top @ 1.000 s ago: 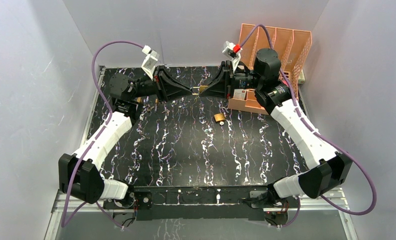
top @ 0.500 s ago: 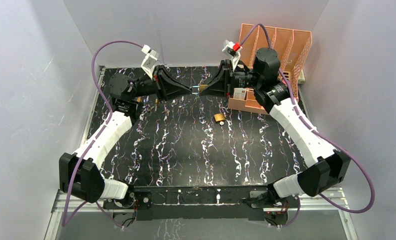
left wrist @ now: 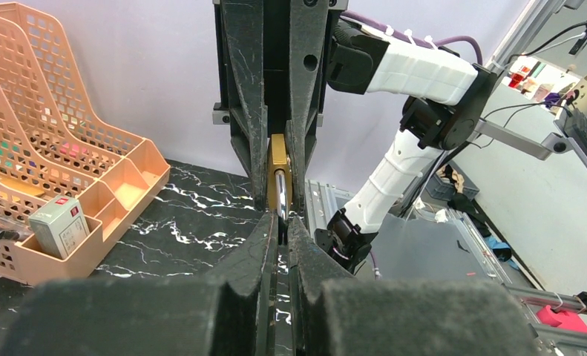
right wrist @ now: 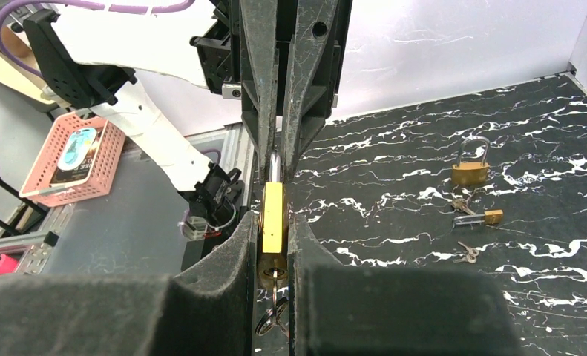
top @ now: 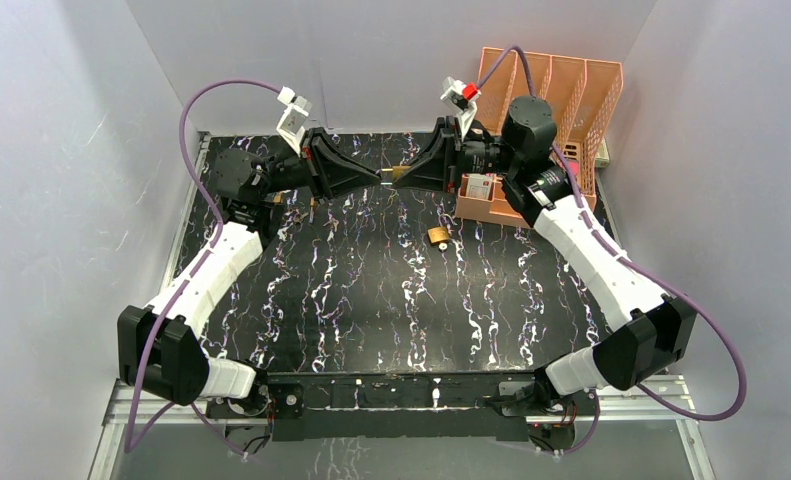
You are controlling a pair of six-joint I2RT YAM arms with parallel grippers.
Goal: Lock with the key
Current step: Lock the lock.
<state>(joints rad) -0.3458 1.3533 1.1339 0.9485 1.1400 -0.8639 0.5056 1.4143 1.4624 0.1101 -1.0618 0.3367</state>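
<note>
Right hand (right wrist: pixel 274 222) around brass padlock (right wrist: pixel 273 211)

Bright, even light, soft shadows; nearest wrist-view foreground is blurred.

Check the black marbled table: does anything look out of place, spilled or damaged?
Nothing looks broken or spilled. The only untidy patch is a spare brass padlock and a small loose key, lying apart from each other on the black marbled table with a few other small bits between them.
</note>
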